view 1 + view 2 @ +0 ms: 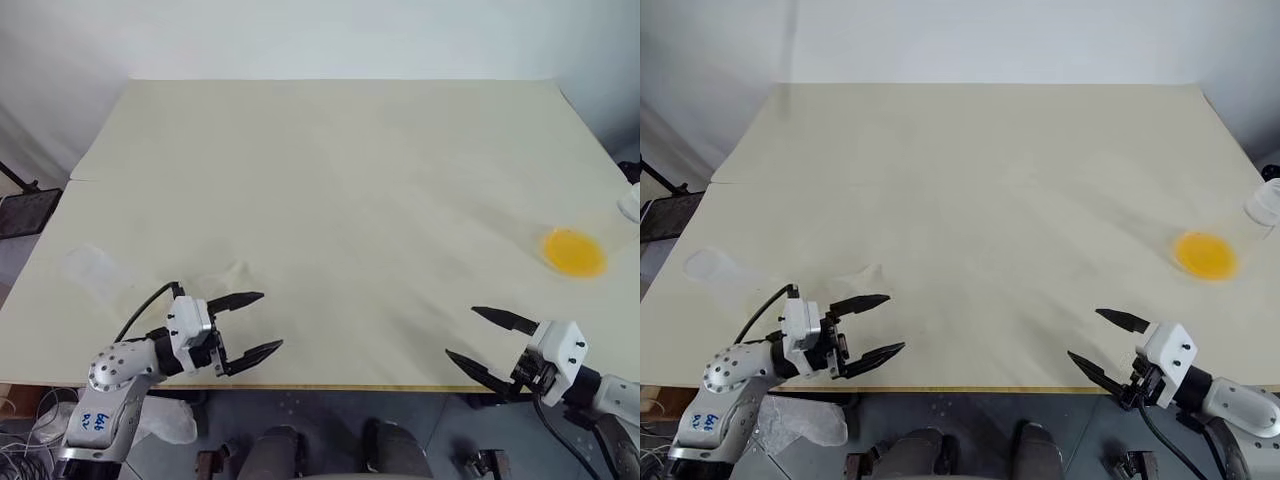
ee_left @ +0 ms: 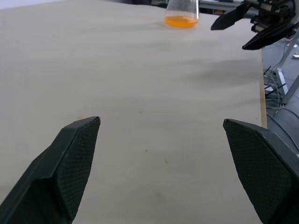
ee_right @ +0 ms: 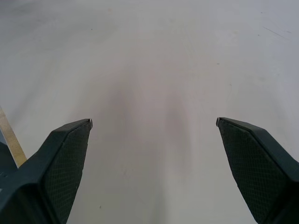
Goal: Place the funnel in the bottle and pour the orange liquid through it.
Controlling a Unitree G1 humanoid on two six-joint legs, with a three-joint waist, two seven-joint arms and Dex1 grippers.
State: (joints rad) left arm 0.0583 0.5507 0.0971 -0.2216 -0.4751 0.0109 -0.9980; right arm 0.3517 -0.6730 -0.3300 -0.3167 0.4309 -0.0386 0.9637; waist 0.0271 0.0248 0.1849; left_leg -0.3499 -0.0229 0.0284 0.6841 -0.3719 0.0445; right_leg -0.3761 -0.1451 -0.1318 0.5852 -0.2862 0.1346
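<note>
The orange liquid (image 1: 573, 252) lies as a round patch in the base of a clear container (image 1: 1262, 208) near the table's right edge; it also appears far off as orange liquid (image 2: 181, 21) in the left wrist view. A faint frosted clear vessel, which I take for the bottle (image 1: 95, 270), stands at the left edge, its shape hard to read. The funnel (image 1: 232, 272) is a barely visible clear shape just beyond my left gripper (image 1: 272, 320), which is open and empty. My right gripper (image 1: 460, 331) hangs open and empty at the front edge, short of the orange container.
The cream table (image 1: 330, 170) is wide, with its front edge (image 1: 350, 386) just under both grippers. A black stand (image 1: 25, 205) sits off the table's left side. Cables and gear lie on the floor beyond the front edge.
</note>
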